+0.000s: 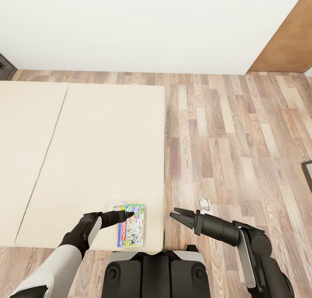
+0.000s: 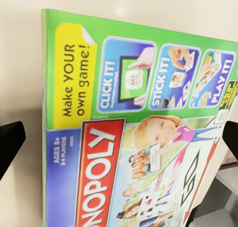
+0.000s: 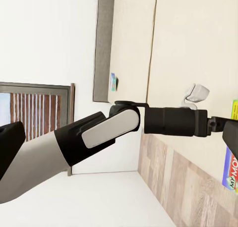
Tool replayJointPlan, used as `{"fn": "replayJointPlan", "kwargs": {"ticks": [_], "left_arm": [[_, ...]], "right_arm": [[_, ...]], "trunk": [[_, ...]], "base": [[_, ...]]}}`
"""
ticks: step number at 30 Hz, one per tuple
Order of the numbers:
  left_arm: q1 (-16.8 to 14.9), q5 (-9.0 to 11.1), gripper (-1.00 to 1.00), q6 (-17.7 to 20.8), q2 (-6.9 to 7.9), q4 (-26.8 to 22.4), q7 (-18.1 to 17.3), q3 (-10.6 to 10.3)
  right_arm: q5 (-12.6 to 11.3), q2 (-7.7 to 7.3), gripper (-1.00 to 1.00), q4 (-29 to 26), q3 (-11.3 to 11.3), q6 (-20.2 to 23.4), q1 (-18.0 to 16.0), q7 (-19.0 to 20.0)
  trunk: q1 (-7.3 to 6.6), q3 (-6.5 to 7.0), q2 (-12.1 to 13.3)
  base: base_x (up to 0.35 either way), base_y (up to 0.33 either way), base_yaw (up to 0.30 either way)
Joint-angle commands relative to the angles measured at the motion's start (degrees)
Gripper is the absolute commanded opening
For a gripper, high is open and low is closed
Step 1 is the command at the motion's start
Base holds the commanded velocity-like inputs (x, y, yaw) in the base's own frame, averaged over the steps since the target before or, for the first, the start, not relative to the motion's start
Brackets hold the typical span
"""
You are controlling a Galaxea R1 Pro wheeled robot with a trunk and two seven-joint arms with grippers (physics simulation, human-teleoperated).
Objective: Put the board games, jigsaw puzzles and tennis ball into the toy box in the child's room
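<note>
Monopoly board game (image 1: 131,225): thin flat green box, red "MONOPOLY" banner, yellow "Make YOUR own game!", panels "CLICK IT!", "STICK IT!", "PLAY IT!", "AGES 8+". Lies on beige bed (image 1: 86,159) at 6 o'clock, close to near edge and corner. Left gripper (image 1: 122,215) fingers spread open astride box's 9 o'clock edge. Right gripper (image 1: 180,214) open over plank floor (image 1: 242,150), wide open at 5 o'clock
</note>
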Motion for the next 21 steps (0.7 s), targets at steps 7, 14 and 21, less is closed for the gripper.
{"fn": "replayJointPlan", "kwargs": {"ticks": [7,14,21], "left_arm": [[0.0,-0.1,1.00,0.6,-0.01,0.0,-0.3,0.3],[0.1,-0.3,1.00,0.6,-0.06,0.1,-0.3,0.3],[0.1,-0.7,1.00,0.6,-0.06,1.3,0.6,-0.2]], "right_arm": [[0.0,0.04,1.00,0.0,-0.1,0.4,0.0,0.2],[0.0,0.04,1.00,0.0,-0.1,0.4,0.0,0.2],[0.0,0.04,1.00,0.0,-0.1,0.4,0.0,0.2]], "trunk": [[0.03,-0.06,-0.1],[0.03,-0.06,-0.1],[0.03,-0.06,-0.1]], "base": [[0.000,0.000,0.000],[0.000,0.000,0.000],[0.000,0.000,0.000]]}}
